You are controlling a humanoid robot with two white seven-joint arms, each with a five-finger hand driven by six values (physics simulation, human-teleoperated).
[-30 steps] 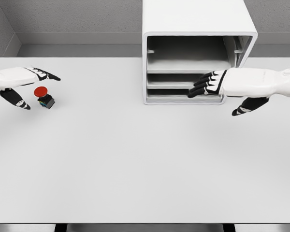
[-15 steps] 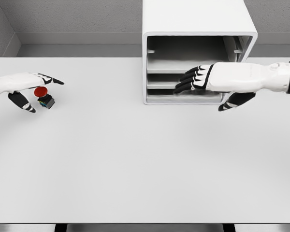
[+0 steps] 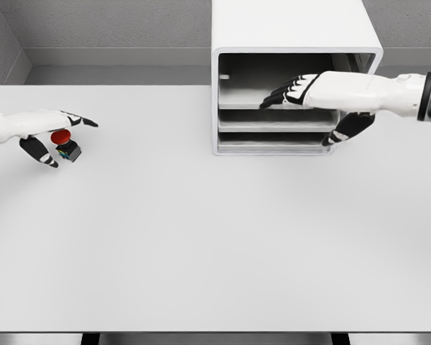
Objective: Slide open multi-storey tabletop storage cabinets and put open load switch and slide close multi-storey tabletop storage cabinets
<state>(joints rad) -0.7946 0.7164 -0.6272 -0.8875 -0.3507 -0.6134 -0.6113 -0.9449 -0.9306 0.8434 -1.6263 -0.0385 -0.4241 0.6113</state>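
Left hand (image 3: 39, 129), fingers spread, brackets the small rigid red-capped switch (image 3: 65, 144) on the table (image 3: 201, 237); likely light, best pinched at its dark base. Right hand (image 3: 302, 90), fingers extended, reaches into the cabinet (image 3: 294, 32).

The left hand (image 3: 39, 129) hovered at the far left, fingers spread; the right hand (image 3: 312, 97) reached leftward, fingers extended, thumb hanging.

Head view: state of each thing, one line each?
Storage cabinet: upright at the table's far edge, front open, shelves showing.
Load switch: on the table, outside the cabinet, red button up.
Left hand: open, fingers around the switch.
Right hand: open, at the cabinet's top compartment.
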